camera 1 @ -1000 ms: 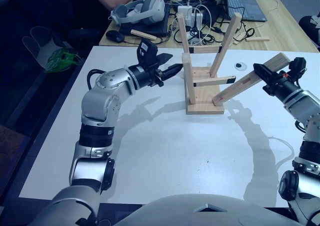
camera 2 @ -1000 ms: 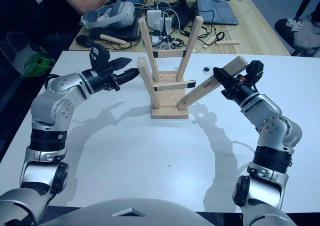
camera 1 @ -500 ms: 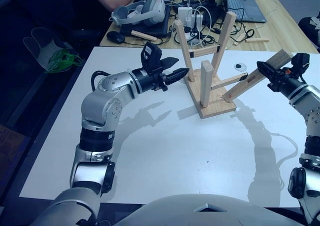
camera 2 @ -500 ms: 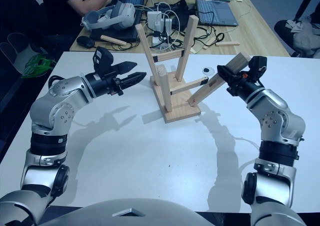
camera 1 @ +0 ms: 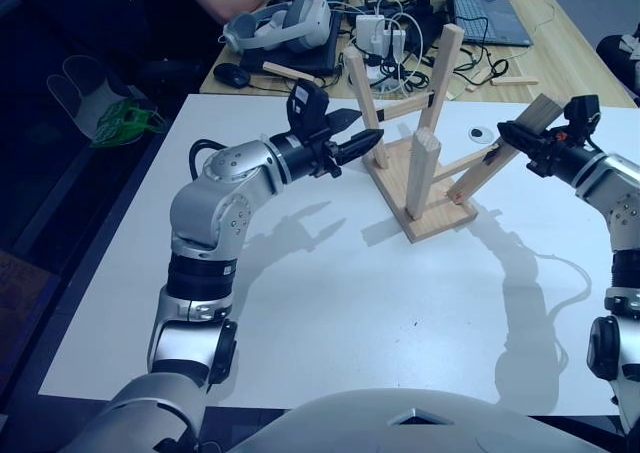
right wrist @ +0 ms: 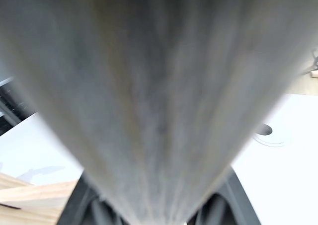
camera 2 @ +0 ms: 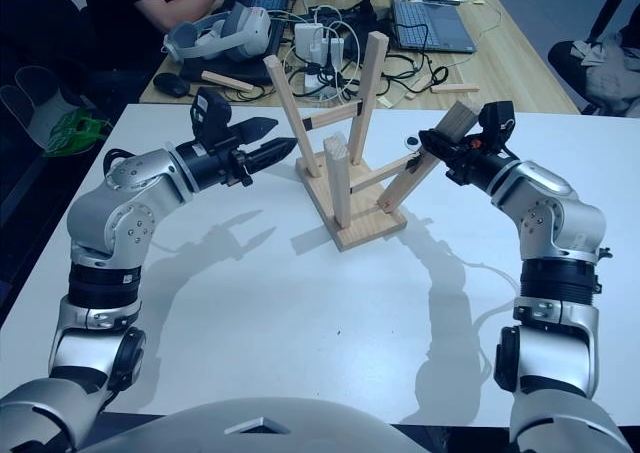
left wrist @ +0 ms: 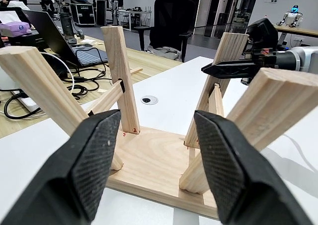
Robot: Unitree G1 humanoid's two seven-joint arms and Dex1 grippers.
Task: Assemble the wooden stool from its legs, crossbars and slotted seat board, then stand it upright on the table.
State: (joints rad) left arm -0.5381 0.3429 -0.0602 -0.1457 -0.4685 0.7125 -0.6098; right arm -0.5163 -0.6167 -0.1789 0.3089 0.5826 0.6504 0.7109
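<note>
The wooden stool stands upside down on the white table, seat board [camera 1: 440, 218] down and turned at an angle. Its legs point up: two far ones [camera 1: 360, 93] [camera 1: 445, 63], a near one [camera 1: 423, 173] and a slanting right one [camera 1: 478, 173]. My right gripper [camera 1: 515, 141] is shut on the upper part of that right leg, whose wood [right wrist: 159, 86] lies close before the right wrist view. My left gripper [camera 1: 365, 141] hangs open just left of the stool; in its wrist view the fingers [left wrist: 94, 170] flank the seat board [left wrist: 154, 170].
A round grommet [camera 1: 481, 132] sits in the table behind the stool. Beyond the table's far edge a desk carries a headset [camera 1: 275, 23], laptops, cables and loose wooden pieces [camera 1: 288, 69]. Bare white tabletop stretches across the near half [camera 1: 350, 313].
The stool has turned on the table and shifted right, led by the gripped leg. My right gripper shifted only a little. My left gripper crept closer to the stool.
</note>
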